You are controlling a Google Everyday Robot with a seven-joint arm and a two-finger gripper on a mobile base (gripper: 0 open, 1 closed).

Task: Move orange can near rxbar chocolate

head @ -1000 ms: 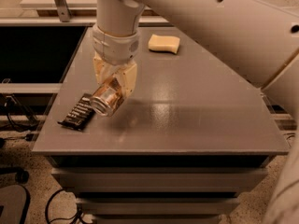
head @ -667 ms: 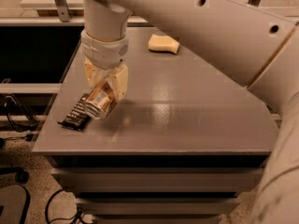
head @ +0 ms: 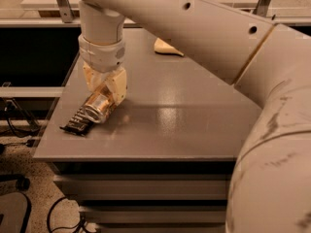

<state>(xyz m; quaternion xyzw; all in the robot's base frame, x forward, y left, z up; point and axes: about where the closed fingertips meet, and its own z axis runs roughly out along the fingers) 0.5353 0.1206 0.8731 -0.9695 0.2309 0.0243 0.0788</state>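
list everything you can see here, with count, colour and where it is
orange can: 1, orange-brown with a silver end, tilted, in the gripper, right by the rxbar chocolate
rxbar chocolate: 1, dark wrapper with white text, flat at the table's front left edge
sponge: 1, pale yellow, far side of the table, partly hidden by the arm
table: 1, grey
cables: a few, black, floor left of the table
arm: 1, cream, reaching in from the right
gripper: 1, yellowish, over the table's front left, jaws shut on the orange can

Robotics lab: jaws over grey bench [head: 194, 130], cables [head: 22, 127].
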